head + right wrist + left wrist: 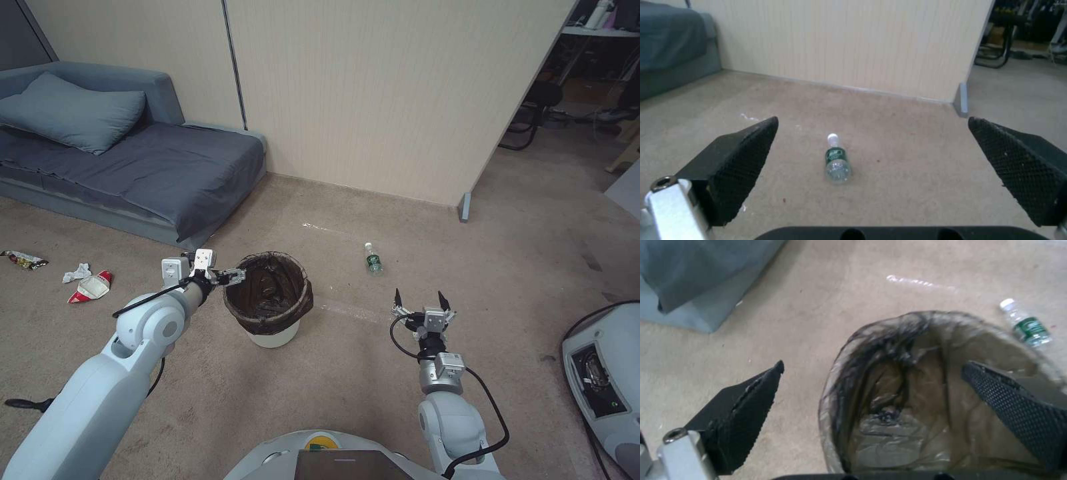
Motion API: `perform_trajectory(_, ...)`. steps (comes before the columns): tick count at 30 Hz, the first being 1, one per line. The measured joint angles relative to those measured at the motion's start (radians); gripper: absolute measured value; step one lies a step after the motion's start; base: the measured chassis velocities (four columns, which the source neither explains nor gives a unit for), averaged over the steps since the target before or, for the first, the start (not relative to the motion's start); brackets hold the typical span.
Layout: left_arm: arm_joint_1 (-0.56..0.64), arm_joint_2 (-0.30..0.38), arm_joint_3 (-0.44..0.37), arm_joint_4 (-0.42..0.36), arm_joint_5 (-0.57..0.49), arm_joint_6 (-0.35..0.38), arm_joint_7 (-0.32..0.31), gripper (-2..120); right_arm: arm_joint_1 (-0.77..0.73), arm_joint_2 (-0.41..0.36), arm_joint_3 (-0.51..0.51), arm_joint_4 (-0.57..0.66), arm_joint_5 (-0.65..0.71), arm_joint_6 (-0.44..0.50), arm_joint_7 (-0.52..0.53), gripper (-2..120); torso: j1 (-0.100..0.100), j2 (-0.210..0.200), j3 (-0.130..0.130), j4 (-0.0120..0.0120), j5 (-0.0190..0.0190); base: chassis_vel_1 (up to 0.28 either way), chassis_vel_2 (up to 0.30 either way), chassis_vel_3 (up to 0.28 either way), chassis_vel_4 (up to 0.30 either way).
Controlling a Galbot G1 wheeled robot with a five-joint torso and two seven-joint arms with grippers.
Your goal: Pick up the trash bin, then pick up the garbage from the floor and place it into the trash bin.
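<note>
The trash bin [275,335], a white bucket lined with a dark bag, stands on the carpet ahead of me. My left gripper [235,274] is open at its left rim. In the left wrist view one finger [746,406] is outside the rim and the other [1018,406] is over the bin's liner [902,396]. A clear plastic bottle [373,259] lies right of the bin, ahead of my open right gripper [420,298], and shows between that gripper's fingers [836,161]. More garbage lies far left: a snack wrapper [23,259], a tissue [78,272] and a red-and-white cup [92,287].
A grey sofa bed [167,173] with a pillow fills the back left. A beige partition wall [373,100] runs behind, with a metal foot [465,207]. A white machine [603,373] stands at the right. A black cable [27,403] lies at the left.
</note>
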Motion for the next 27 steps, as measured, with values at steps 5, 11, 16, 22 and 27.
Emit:
perform_trajectory(5,-0.015,-0.009,0.017,0.038,0.004,-0.001,-0.010,99,-0.001,0.000,0.002,-0.002,-0.001,0.004,0.001,100,0.000,0.000,0.000,0.0001,-0.0001,0.000,0.000,0.000,0.000)
perform_trajectory(11,-0.035,-0.043,0.031,0.111,0.020,-0.002,-0.019,99,-0.003,0.002,0.001,-0.007,-0.002,0.011,0.002,100,0.000,0.000,0.000,0.0000,0.0000,0.000,0.000,0.000,0.000)
perform_trajectory(16,-0.022,-0.058,0.038,0.148,0.018,-0.003,-0.023,99,-0.002,0.000,0.000,-0.007,-0.003,0.012,0.001,100,0.000,0.000,0.000,0.0001,-0.0001,0.000,0.000,0.000,0.000)
perform_trajectory(22,-0.016,-0.077,0.041,0.180,0.018,-0.003,-0.025,100,-0.001,-0.001,0.000,-0.011,-0.004,0.015,0.001,100,0.000,0.000,0.000,0.0002,-0.0001,0.000,0.000,0.000,0.000)
perform_trajectory(27,-0.014,-0.092,0.052,0.195,0.013,-0.004,-0.026,100,0.000,0.001,0.000,-0.018,-0.006,0.018,0.001,100,0.000,0.000,0.000,0.0000,0.0000,0.000,0.000,0.000,0.000)
